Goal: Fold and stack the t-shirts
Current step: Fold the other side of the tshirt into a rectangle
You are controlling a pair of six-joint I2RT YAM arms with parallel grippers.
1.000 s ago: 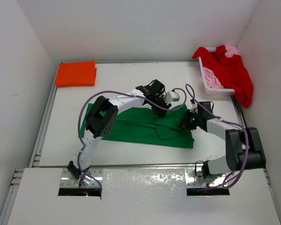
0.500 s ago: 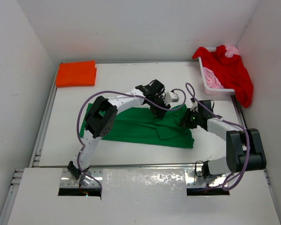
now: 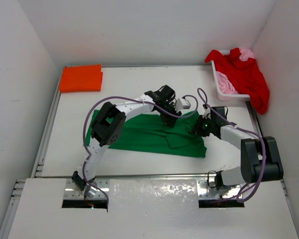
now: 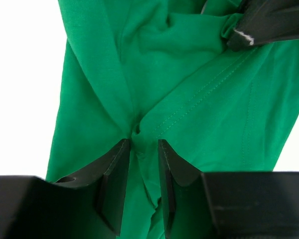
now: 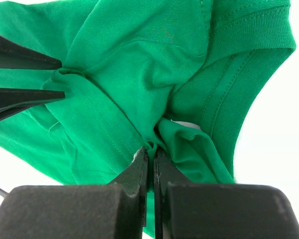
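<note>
Top external view: two arms worked a green t-shirt (image 3: 144,137) lying rumpled near the middle of the worktop (image 3: 129,84).

At the shirt's right end, the right gripper (image 5: 150,149) was clamped tight on a bunched fold. Just to its left, at the shirt's far edge, the left gripper (image 4: 140,144) straddled a ridge of the cloth with its jaws a little apart; whether it pinched the ridge could not be told. An orange t-shirt (image 3: 80,78) lay folded at the far left corner. At the far right corner a red t-shirt (image 3: 249,79) hung over a white basket (image 3: 218,89) holding a light pink t-shirt (image 3: 226,84).
</note>
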